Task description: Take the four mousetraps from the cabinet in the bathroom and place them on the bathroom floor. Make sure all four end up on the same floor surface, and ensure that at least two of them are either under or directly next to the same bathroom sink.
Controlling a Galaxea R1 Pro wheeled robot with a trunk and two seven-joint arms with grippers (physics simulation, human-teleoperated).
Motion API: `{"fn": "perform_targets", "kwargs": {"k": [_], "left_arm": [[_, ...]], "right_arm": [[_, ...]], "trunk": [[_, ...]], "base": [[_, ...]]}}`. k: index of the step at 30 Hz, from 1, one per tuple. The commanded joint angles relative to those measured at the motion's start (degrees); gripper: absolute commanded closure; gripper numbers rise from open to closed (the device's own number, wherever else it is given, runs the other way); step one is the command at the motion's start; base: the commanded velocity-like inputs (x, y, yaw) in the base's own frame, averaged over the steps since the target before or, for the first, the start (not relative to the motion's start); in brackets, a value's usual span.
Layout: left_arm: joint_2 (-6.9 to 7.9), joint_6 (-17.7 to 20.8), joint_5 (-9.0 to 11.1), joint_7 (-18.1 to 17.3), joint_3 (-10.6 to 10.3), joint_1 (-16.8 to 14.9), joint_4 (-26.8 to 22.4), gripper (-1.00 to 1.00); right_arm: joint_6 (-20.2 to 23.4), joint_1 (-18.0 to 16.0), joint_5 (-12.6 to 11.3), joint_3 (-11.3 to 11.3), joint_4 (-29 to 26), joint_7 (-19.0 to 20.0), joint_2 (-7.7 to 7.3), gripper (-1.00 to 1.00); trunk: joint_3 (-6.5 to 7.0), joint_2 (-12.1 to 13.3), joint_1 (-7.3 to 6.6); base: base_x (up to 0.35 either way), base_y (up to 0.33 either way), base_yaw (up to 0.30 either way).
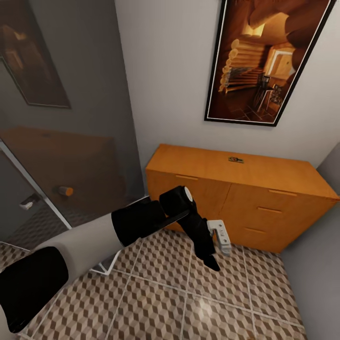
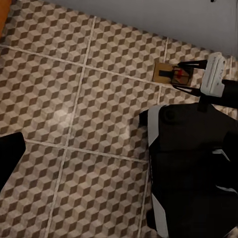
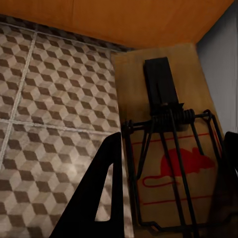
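My right gripper (image 3: pixel 173 141) is shut on a mousetrap (image 3: pixel 163 163), a wooden plate with a red mouse print and a wire spring, held low over the bathroom floor (image 3: pixel 49 89) near where the cabinet (image 3: pixel 124 20) meets the wall. The left wrist view shows this trap (image 2: pixel 169 74) in the right gripper (image 2: pixel 184 77) from above. Another mousetrap (image 1: pixel 235 159) lies on the flat top of the orange-brown cabinet (image 1: pixel 264 198). My left gripper (image 1: pixel 213 259) hangs open and empty before the cabinet, above the floor (image 1: pixel 156 302). The sink is out of view.
A glass shower door (image 1: pixel 71 156) with a white frame stands on the left. A grey wall (image 1: pixel 311 264) closes the right side beside the cabinet. A framed picture (image 1: pixel 269 61) hangs above the cabinet. My own dark base shows below in the left wrist view.
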Motion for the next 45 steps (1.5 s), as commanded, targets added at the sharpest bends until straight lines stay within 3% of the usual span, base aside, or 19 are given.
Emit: {"fn": "perform_targets", "kwargs": {"k": [1,22,36,39,42,43,45], "left_arm": [[0.03,0.5,0.5,0.1,-0.2,-0.1,0.0,-1.00],[0.42,0.5,0.3,-0.5,-1.6,-0.1,-0.1,-1.00],[0.77,0.5,0.3,-0.6,-2.6,-0.1,-0.1,-1.00],[0.84,0.5,0.3,-0.6,-2.6,-0.1,-0.1,-1.00],[0.86,0.5,0.3,-0.6,-2.6,-0.1,-0.2,-1.00],[0.87,0.5,0.3,-0.6,-2.6,-0.1,-0.2,-1.00],[0.88,0.5,0.3,-0.6,-2.7,-0.1,-0.3,-1.00]], "right_arm": [[0.1,0.0,-0.6,0.5,0.0,0.0,0.02,1.00],[1.3,0.0,-0.8,0.5,0.0,0.5,0.75,1.00],[2.3,0.0,-0.8,0.5,0.0,1.1,1.29,1.00],[5.7,0.0,-0.8,0.5,0.0,1.2,1.52,1.00],[12.2,0.0,-0.9,0.5,0.0,3.1,1.87,1.00],[18.2,0.0,-3.2,0.4,0.0,9.3,1.98,1.00],[20.1,0.0,-5.8,0.4,0.0,12.9,1.89,1.00]], "trunk": [[-0.05,-0.1,0.04],[1.18,-0.1,0.04],[1.98,-0.1,0.04],[2.03,-0.1,0.04],[2.05,-0.1,0.04],[2.05,-0.1,0.04],[2.06,-0.1,0.04]], "base": [[0.000,0.000,-0.240],[0.001,0.005,-0.230],[0.065,0.210,-0.189],[0.031,0.229,-0.069],[0.011,0.165,-0.025],[0.002,0.036,-0.005],[0.001,0.024,-0.003]]}}
